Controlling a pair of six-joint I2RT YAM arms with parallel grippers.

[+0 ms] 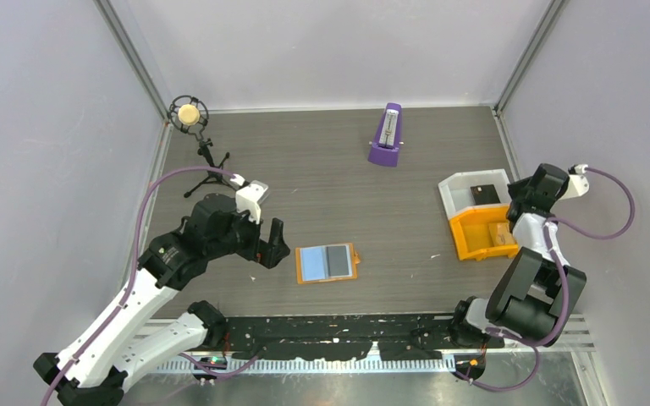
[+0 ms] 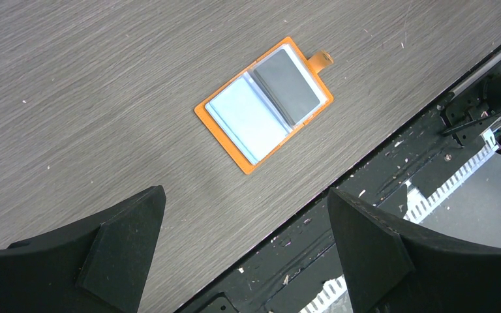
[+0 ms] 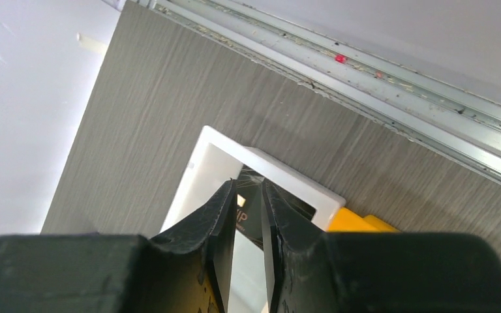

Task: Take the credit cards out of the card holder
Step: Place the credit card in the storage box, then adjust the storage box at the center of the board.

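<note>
The card holder (image 1: 327,263) is lying open on the table (image 1: 389,220). The left gripper (image 1: 272,246) is hovering, spread wide, at its nine o'clock. The right gripper (image 3: 249,187) is hanging narrowly parted over the bin (image 1: 452,189) at three o'clock. Its cards (image 1: 311,263) are probably light, stiff and slick, so pinch an exposed edge.

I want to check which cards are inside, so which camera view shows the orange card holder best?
The left wrist view: the card holder lies open and large in frame, a light blue card and a grey card in its pockets. The top view shows it small. The right wrist view misses it.
</note>
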